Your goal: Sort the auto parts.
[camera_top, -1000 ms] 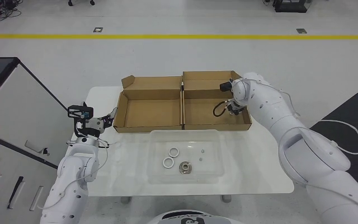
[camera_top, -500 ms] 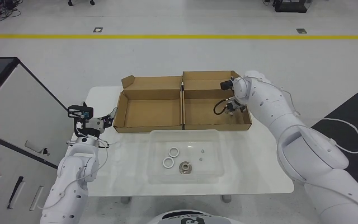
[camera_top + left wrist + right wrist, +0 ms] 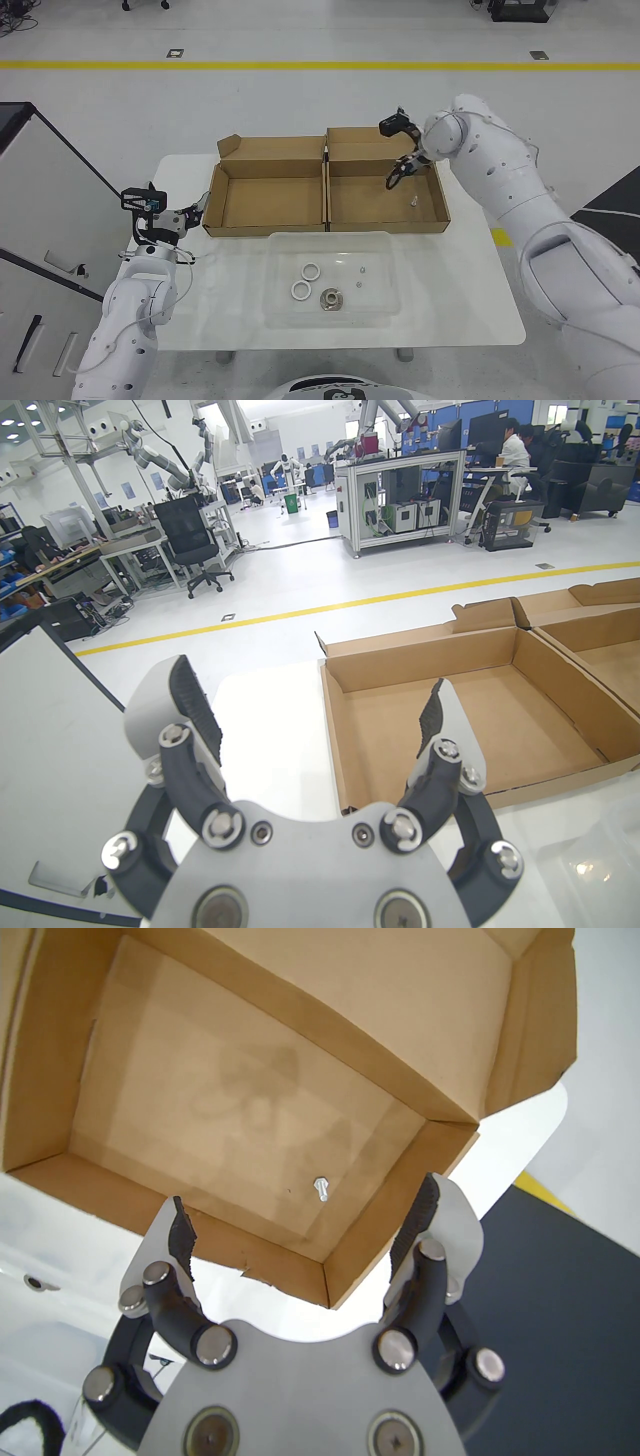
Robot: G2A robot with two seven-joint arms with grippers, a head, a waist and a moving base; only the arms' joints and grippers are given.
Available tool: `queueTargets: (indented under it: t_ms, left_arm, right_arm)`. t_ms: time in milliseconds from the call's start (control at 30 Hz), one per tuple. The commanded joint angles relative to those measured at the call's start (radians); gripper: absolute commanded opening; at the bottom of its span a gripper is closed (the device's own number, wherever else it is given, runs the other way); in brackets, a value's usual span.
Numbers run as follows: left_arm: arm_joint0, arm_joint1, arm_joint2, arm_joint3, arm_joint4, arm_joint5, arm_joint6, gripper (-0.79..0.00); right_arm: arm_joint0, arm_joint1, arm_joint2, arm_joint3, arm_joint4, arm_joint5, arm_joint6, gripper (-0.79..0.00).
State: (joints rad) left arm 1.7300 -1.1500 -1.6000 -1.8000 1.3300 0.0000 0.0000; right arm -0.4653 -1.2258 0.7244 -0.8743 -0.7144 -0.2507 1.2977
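Note:
A small silver bolt (image 3: 321,1188) lies on the floor of the right cardboard box (image 3: 370,200), near its front right corner (image 3: 412,201). My right gripper (image 3: 304,1195) hangs open and empty above that box (image 3: 398,172), well clear of the bolt. The left cardboard box (image 3: 265,195) has a bare floor (image 3: 500,720). My left gripper (image 3: 310,677) (image 3: 192,213) is open and empty, high over the table just left of the left box. The clear tray (image 3: 280,245) in front holds two white rings (image 3: 312,271), a metal flanged part (image 3: 329,298) and small fasteners (image 3: 360,268).
The two boxes stand side by side at the back of the white table (image 3: 450,280), flaps up. The tray sits directly in front of them. A white panel (image 3: 50,190) stands off the table's left edge.
My right gripper has risen out of the right box and moved toward its back, leaving the bolt on the box floor. The left arm has not moved.

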Motion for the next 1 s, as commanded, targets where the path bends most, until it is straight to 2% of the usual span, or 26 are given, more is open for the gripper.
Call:
queueTargets:
  t_ms: [0, 200, 367, 633, 967]
  left_arm:
    - [0.000, 0.000, 0.000, 0.000, 0.000, 0.000, 0.000, 0.000]
    - [0.000, 0.000, 0.000, 0.000, 0.000, 0.000, 0.000, 0.000]
    - [0.000, 0.000, 0.000, 0.000, 0.000, 0.000, 0.000, 0.000]
    - [0.000, 0.000, 0.000, 0.000, 0.000, 0.000, 0.000, 0.000]
    - [0.000, 0.000, 0.000, 0.000, 0.000, 0.000, 0.000, 0.000]
  right_arm:
    - [-0.043, 0.031, 0.047, -0.135, 0.003, -0.030, 0.046, 0.000]
    - [-0.227, 0.118, 0.200, -0.538, 0.010, -0.091, 0.181, 0.000]
    - [-0.345, 0.172, 0.213, -0.777, 0.049, -0.088, 0.184, 0.000]
    - [-0.353, 0.238, 0.103, -0.908, 0.132, -0.094, 0.178, 0.000]
    - [-0.296, 0.277, -0.042, -0.962, 0.198, -0.093, 0.179, 0.000]
